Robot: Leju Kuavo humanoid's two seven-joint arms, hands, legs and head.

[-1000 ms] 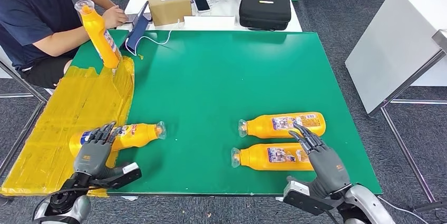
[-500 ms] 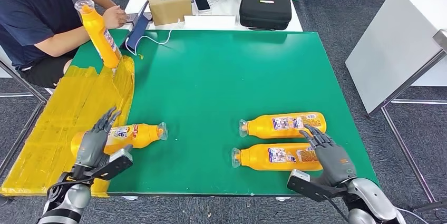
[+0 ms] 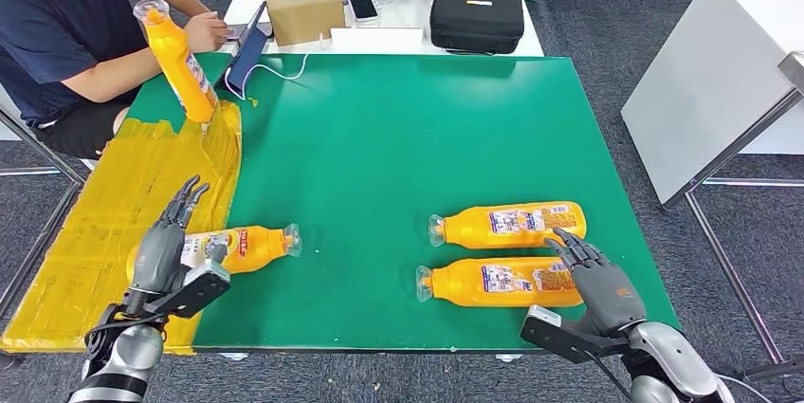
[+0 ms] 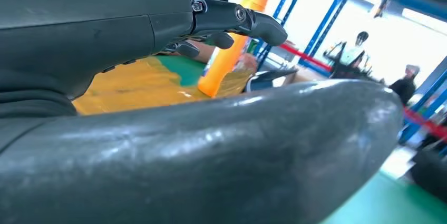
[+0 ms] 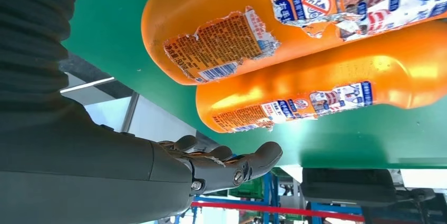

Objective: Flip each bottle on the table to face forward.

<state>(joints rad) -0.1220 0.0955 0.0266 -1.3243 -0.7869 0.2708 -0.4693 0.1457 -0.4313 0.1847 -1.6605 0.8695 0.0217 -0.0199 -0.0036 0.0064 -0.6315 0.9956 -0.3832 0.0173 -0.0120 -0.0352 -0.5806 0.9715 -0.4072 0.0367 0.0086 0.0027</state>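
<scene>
The left hand [image 3: 163,249] has lifted off the orange plastic bottle with the clear cap lying at the left [image 3: 237,247]. One second ago its fingers lay over the bottle's base; now they are spread apart and raised, holding nothing. This bottle lies on its side where the green desk [image 3: 398,137] meets the yellow taped sheet [image 3: 114,204], cap pointing toward the desk centre, its label now turned upward.

The right hand [image 3: 599,284] has moved lower and to the right. Its fingers are apart and empty, their tips at the base end of the nearer of two orange bottles [image 3: 498,282]. The farther orange bottle [image 3: 512,223] lies just beside and parallel to it; both have caps pointing left and labels showing upward. The right wrist view confirms that nothing is in that hand.

A person at the far left sits beside an upright orange bottle [image 3: 177,60].

Judgement: the left bottle's turn appears complete and released. The right pair appear label-up; whether either needs further rotation cannot be determined.
</scene>
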